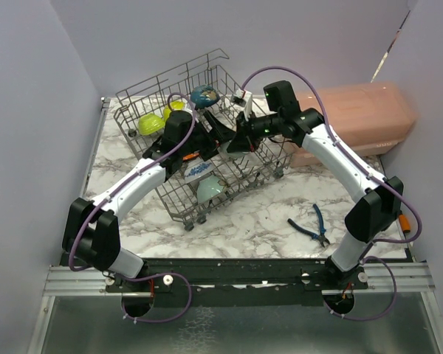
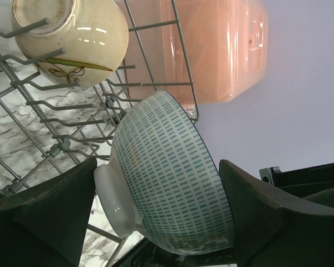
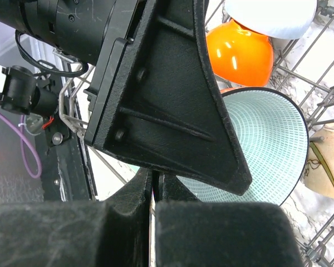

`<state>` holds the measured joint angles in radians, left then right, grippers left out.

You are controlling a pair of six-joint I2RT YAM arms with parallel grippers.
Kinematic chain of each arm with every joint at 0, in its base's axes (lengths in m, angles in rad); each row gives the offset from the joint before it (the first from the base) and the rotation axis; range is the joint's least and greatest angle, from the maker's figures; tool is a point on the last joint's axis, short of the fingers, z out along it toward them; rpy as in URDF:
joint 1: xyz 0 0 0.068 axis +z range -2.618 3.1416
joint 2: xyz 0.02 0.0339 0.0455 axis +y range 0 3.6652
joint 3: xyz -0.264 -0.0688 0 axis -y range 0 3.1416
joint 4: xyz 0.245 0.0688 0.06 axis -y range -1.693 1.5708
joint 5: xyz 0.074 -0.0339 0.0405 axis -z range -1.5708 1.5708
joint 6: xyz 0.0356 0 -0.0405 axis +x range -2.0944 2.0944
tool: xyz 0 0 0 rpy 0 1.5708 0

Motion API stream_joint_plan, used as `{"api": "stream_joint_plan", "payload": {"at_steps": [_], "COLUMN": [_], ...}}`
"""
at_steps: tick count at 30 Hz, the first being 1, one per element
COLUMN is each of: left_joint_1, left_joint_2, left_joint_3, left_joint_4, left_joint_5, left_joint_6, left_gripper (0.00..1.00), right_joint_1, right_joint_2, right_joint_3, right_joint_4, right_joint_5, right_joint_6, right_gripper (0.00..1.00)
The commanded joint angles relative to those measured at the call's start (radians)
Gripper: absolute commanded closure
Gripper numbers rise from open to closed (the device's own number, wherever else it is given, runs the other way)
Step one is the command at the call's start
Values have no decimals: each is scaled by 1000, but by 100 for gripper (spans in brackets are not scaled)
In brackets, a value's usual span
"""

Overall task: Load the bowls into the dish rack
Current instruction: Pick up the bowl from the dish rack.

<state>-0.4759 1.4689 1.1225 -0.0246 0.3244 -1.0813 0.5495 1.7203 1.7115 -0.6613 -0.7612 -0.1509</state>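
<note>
A blue-patterned white bowl (image 2: pixel 167 172) hangs tilted over the grey wire dish rack (image 1: pixel 133 99). My left gripper (image 2: pixel 158 183) stands wide around it, with the foot against one finger (image 2: pixel 50 211) and the rim against the other. My right gripper (image 3: pixel 156 183) is shut on the rim of the same bowl (image 3: pixel 261 144). In the top view both grippers (image 1: pixel 210 136) (image 1: pixel 236 140) meet above the rack's middle. In the rack sit a beige bowl (image 2: pixel 72 39), an orange bowl (image 3: pixel 239 53), a white bowl (image 3: pixel 270 16), lime-yellow bowls (image 1: pixel 151 122), a dark blue bowl (image 1: pixel 204 94) and a pale teal bowl (image 1: pixel 209 189).
A pink lidded box (image 1: pixel 362 118) stands at the back right, close beside the rack. Blue-handled pliers (image 1: pixel 314 225) lie on the marble tabletop (image 1: pixel 244 221) in front of the right arm. Lilac walls close in the table on the left, back and right.
</note>
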Motion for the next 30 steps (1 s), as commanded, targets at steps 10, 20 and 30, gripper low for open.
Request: {"api": "stream_joint_plan", "payload": {"at_steps": [10,20,30], "left_joint_1": [-18,32,82], "left_joint_2": [5,62,197], "left_joint_3": [-21,-1,130], "left_joint_4": [168,273,318], "left_joint_5": [50,44,42], "left_joint_6": [11,78,253], "left_gripper": [100,100,100], "right_joint_1": [12,4,-49], "right_joint_2": [-32,-31,-31], "right_joint_3": [-41,-88,-122], "right_joint_4": [122,192,226], "right_joint_5": [60,102,165], "right_joint_6": [42,112,194], "right_gripper": [90,56,40]}}
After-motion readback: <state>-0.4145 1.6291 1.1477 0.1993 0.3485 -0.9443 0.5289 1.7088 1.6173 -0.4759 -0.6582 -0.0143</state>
